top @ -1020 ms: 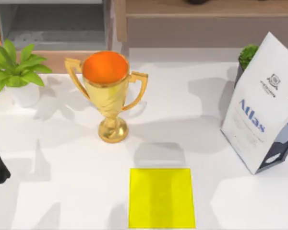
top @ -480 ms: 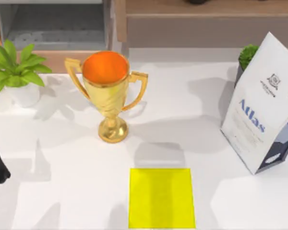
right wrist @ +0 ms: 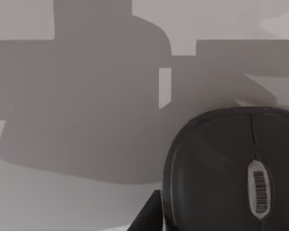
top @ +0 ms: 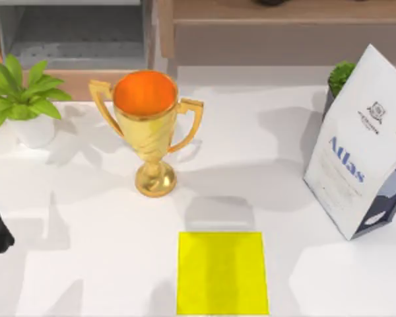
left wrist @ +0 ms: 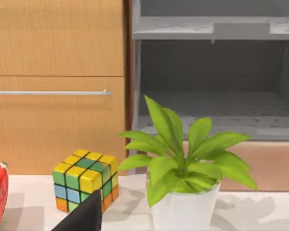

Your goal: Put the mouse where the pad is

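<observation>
- Black mouse (right wrist: 231, 171) sits low right in the right wrist view; jaws, can't tell
- Yellow pad (top: 222, 272) lies bare, bottom centre
- Risk: an off-centre grab slips off the mouse's rounded shell

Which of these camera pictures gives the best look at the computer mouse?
The right wrist view: the black mouse lies close below that camera on the white table, its scroll wheel plain to see. The top view shows the yellow pad bare, and the left wrist view faces a potted plant.
</observation>
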Motion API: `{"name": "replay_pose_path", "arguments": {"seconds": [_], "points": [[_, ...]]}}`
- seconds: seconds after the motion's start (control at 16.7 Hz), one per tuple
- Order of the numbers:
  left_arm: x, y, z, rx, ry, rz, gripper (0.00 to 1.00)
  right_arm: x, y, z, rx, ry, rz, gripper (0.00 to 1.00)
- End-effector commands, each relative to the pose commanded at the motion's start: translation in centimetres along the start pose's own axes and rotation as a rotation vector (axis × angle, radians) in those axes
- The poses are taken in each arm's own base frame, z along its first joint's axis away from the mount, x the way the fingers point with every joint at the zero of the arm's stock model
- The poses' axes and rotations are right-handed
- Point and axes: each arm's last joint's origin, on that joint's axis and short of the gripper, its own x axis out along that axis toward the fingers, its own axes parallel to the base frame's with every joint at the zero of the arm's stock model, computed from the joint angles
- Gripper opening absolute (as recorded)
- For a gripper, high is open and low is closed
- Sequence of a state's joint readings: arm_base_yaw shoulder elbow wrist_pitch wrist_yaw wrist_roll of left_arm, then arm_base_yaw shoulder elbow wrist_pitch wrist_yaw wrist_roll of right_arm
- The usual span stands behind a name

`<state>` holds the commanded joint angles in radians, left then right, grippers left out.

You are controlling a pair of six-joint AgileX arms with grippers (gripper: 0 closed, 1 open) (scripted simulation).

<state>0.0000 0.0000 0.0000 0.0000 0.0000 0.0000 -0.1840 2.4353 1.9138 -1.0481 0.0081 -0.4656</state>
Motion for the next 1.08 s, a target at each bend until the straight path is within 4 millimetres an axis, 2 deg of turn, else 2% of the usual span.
{"name": "replay_pose_path", "arguments": {"seconds": [0.48, 0.54, 0.66, 0.78, 1.08], "points": [[0.0, 0.0, 0.0, 0.000, 0.000, 0.000, 1.00, 0.0, 0.0, 0.0, 0.000, 0.000, 0.000, 0.00], [0.0, 0.0, 0.0, 0.000, 0.000, 0.000, 1.00, -1.3, 0.2, 0.0, 0.004, -0.022, 0.003, 0.00], [0.0, 0.0, 0.0, 0.000, 0.000, 0.000, 1.00, -1.7, 0.1, 0.1, 0.007, -0.023, 0.002, 0.00], [0.0, 0.0, 0.0, 0.000, 0.000, 0.000, 1.00, -3.2, 0.0, 0.3, 0.007, -0.024, 0.000, 0.00], [0.0, 0.0, 0.0, 0.000, 0.000, 0.000, 1.00, -8.9, 0.1, 0.3, 0.002, -0.007, 0.009, 0.00]]}}
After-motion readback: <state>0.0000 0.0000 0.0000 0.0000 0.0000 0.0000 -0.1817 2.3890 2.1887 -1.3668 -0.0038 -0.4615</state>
